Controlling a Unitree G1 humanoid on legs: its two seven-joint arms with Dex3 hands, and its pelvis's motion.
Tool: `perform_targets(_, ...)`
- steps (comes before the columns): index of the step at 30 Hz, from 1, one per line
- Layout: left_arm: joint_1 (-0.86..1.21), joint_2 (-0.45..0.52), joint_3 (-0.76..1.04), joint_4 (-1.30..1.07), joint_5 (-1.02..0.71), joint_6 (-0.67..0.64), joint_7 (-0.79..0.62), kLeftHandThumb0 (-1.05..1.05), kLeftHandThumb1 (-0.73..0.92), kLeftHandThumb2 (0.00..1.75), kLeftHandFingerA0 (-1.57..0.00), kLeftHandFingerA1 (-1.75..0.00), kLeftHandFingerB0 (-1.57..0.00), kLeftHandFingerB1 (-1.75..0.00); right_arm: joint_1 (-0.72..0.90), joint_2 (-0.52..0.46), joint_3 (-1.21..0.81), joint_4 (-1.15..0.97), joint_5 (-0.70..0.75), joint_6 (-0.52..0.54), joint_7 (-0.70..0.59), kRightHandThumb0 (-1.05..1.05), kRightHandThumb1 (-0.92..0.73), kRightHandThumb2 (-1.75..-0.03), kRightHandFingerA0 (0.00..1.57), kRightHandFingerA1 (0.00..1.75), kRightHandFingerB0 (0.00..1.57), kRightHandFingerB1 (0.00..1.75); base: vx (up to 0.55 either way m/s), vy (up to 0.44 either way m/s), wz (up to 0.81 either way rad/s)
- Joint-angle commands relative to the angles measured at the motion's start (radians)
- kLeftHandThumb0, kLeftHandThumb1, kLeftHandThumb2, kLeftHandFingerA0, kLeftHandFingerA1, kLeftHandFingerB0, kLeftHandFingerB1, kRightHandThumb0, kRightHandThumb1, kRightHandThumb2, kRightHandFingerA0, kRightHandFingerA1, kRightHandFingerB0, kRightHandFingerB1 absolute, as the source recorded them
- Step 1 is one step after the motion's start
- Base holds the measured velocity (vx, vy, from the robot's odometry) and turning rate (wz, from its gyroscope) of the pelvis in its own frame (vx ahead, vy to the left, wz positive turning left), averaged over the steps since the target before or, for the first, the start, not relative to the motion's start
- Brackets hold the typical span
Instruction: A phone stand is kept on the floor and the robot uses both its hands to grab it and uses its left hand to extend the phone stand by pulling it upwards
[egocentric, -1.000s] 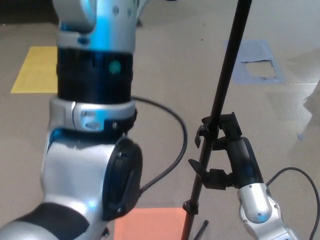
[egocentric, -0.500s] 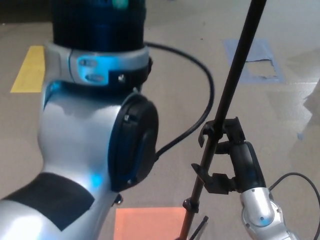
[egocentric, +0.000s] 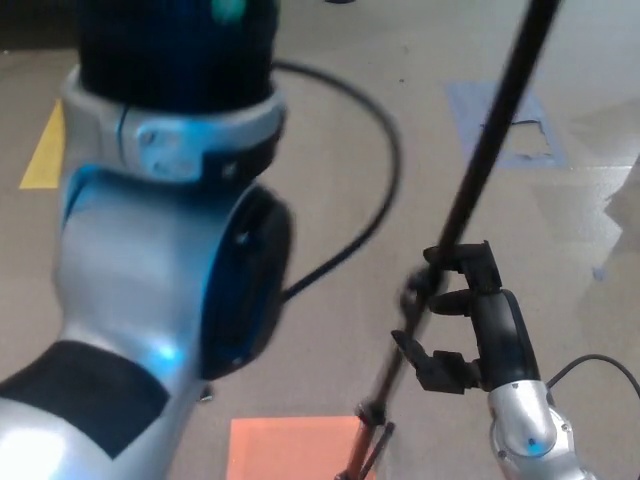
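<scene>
- The picture's left half was filled by the left arm (egocentric: 160, 250), silver with a black band, seen very close and blurred; the left hand itself was not seen, so nothing could be noted of its fingers.
- A black cable (egocentric: 360, 190) was seen arcing from behind that arm over the floor (egocentric: 330, 60).
- A yellow patch (egocentric: 45, 150) was noted at the left edge, an orange patch (egocentric: 285, 448) at the bottom centre, and a blue-grey patch (egocentric: 520, 125) at upper right.
- The phone stand (egocentric: 490, 160) was recorded as a thin black pole, tilted, running from the top right down to a joint just above the orange patch.
- The right hand (egocentric: 470, 325) was found beside the pole's lower part. Its black fingers (egocentric: 440, 300) were half bent with only their tips at the pole, one set above and one below, with a gap between them. Contact seemed likely; how firmly the pole was pinched could not be told through the blur.
</scene>
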Motion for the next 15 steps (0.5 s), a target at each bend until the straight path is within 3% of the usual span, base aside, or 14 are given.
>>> perform_targets(1, 0.14, 0.126, -0.163, -0.098, 0.127, -0.067, -0.15, -1.04, 0.62, 1.06, 0.0, -0.07, 0.0, 0.0, 0.02, -0.009, 0.003, -0.017, 0.003, 0.01, -0.009, -0.17, -0.36, -0.87, 1.29, 1.35, 1.19, 1.28, 0.0, 0.0, 0.0)
perform_targets(5, 0.197, 0.128, -0.158, -0.147, 0.115, -0.04, -0.113, -1.05, 0.59, 1.06, 0.0, -0.05, 0.0, -0.02, 0.022, -0.01, 0.005, -0.009, 0.014, -0.012, 0.0, -0.19, -0.33, -0.87, 1.26, 1.33, 1.18, 1.26, 0.0, 0.0, 0.0)
perform_targets(6, 0.242, 0.144, -0.169, -0.197, 0.125, -0.016, -0.108, -1.05, 0.62, 1.08, 0.0, -0.07, 0.0, -0.01, 0.022, -0.013, 0.003, -0.009, 0.015, -0.017, 0.0, -0.17, -0.45, -0.65, 1.0, 1.66, 0.98, 1.53, 0.0, 0.0, 0.0)
perform_targets(10, 0.266, 0.151, -0.173, -0.228, 0.138, -0.004, -0.116, -1.05, 0.62, 1.08, 0.0, -0.07, 0.0, -0.01, 0.017, -0.011, 0.003, -0.004, 0.017, -0.019, -0.005, -0.17, -0.45, -0.65, 1.0, 1.66, 0.98, 1.53, 0.0, 0.0, 0.0)
perform_targets(11, 0.449, 0.15, -0.177, -0.353, 0.122, -0.02, -0.122, -0.91, 0.58, 1.06, -0.04, -0.18, -0.05, -0.15, 0.03, -0.022, 0.002, -0.033, 0.012, 0.001, 0.0, -0.19, -0.34, -0.87, 1.27, 1.33, 1.18, 1.26, 0.0, 0.0, 0.0)
perform_targets(13, 0.532, 0.147, -0.177, -0.413, 0.119, -0.024, -0.126, -0.91, 0.58, 1.06, -0.04, -0.18, -0.05, -0.15, 0.036, -0.026, 0.002, -0.046, 0.011, 0.01, 0.002, -0.19, -0.34, -0.87, 1.27, 1.33, 1.18, 1.26, 0.0, 0.0, -0.04)
perform_targets(14, 0.597, 0.153, -0.187, -0.444, 0.127, -0.049, -0.135, -0.95, 0.79, 0.64, 0.0, -0.22, 0.0, -0.21, 0.038, -0.026, 0.002, -0.055, 0.009, 0.021, 0.001, -0.2, -0.34, -0.86, 1.28, 1.35, 1.19, 1.28, 0.0, 0.0, 0.0)
perform_targets(15, 0.646, 0.158, -0.194, -0.466, 0.132, -0.067, -0.141, -0.95, 0.79, 0.64, 0.0, -0.22, 0.0, -0.21, 0.039, -0.025, 0.002, -0.061, 0.007, 0.03, 0.0, -0.2, -0.34, -0.86, 1.28, 1.35, 1.19, 1.28, 0.0, 0.0, 0.0)
